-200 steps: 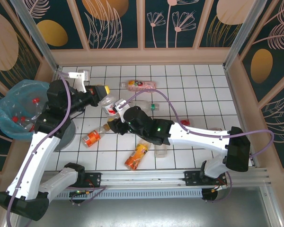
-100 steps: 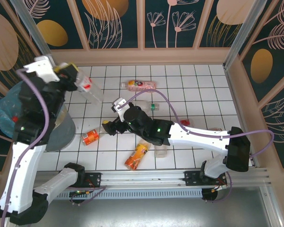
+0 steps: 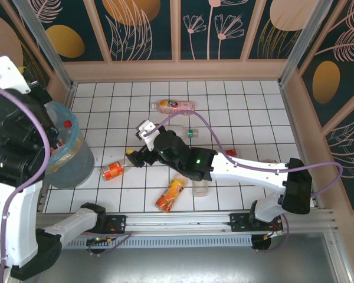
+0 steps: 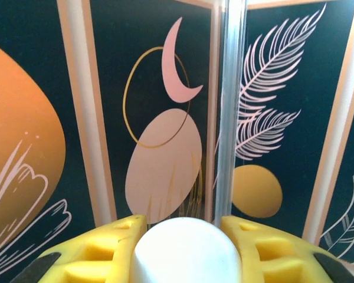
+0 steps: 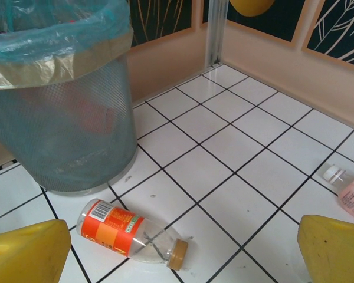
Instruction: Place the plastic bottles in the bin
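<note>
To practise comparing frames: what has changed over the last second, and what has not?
The left gripper carried a clear bottle from mid-table up and left towards the bin. The right gripper opened, letting it go. The orange-labelled bottle and pink-labelled bottle stayed on the tiles.
</note>
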`<state>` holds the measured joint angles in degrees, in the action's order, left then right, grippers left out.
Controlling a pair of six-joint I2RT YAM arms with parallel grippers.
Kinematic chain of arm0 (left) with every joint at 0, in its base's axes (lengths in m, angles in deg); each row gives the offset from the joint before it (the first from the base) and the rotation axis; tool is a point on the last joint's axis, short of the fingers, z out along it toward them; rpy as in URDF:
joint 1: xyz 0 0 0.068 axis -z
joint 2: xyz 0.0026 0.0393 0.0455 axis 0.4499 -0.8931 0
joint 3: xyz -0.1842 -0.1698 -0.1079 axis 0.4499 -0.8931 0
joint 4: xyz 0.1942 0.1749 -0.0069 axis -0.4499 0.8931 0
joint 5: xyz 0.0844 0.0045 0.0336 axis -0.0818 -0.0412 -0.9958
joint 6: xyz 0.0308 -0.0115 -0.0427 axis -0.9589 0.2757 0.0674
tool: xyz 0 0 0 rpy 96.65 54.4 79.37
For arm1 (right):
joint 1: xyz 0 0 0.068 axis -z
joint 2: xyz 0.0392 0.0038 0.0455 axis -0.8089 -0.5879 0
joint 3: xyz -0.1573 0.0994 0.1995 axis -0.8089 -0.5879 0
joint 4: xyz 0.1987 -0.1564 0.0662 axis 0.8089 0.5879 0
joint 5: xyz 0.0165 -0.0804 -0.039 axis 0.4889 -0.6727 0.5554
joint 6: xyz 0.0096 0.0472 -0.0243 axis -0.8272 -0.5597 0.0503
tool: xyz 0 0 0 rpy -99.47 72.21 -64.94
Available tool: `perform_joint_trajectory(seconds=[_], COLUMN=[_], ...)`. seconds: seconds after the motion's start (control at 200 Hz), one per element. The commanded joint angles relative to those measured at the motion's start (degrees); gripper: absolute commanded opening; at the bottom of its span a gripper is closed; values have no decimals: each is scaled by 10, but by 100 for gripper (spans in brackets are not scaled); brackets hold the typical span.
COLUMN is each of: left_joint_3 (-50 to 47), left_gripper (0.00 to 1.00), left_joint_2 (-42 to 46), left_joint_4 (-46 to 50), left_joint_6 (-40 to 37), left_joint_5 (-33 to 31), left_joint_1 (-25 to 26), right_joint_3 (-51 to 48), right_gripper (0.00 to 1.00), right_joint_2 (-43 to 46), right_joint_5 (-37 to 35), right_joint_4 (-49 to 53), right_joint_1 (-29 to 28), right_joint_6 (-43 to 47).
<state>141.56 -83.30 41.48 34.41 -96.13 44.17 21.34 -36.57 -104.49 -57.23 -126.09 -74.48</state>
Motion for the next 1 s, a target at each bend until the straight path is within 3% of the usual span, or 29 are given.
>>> perform_joint_trajectory(seconds=[0.0, 0.225, 0.38, 0.58, 0.786, 0.941, 0.996], left_joint_3=[19, -43, -119, -186, -259, -308, -315], left_gripper=[0, 0, 0, 0, 0, 9, 21], left_joint_2=[-11, -28, -4, 12, 26, 47, 52], left_joint_4=[68, 114, 109, 93, 69, 59, 56], left_joint_6=[-5, 50, 84, 101, 130, 139, 143], left_joint_5=[-16, 29, 95, 125, 214, 256, 272], left_joint_1=[2, -12, -91, -141, -211, -256, -268], right_joint_3=[12, -13, -43, -73, -74, -78, -79], right_gripper=[99, 99, 99, 99, 99, 99, 99], right_joint_2=[-3, 4, 31, 58, 60, 62, 61], right_joint_5=[-1, -30, -28, -27, -29, -27, -28], right_joint_4=[-18, -22, -30, -40, -35, -35, -34], right_joint_1=[-14, -40, -44, -44, -45, -45, -45], right_joint_6=[-1, 17, 20, 36, 37, 29, 29])
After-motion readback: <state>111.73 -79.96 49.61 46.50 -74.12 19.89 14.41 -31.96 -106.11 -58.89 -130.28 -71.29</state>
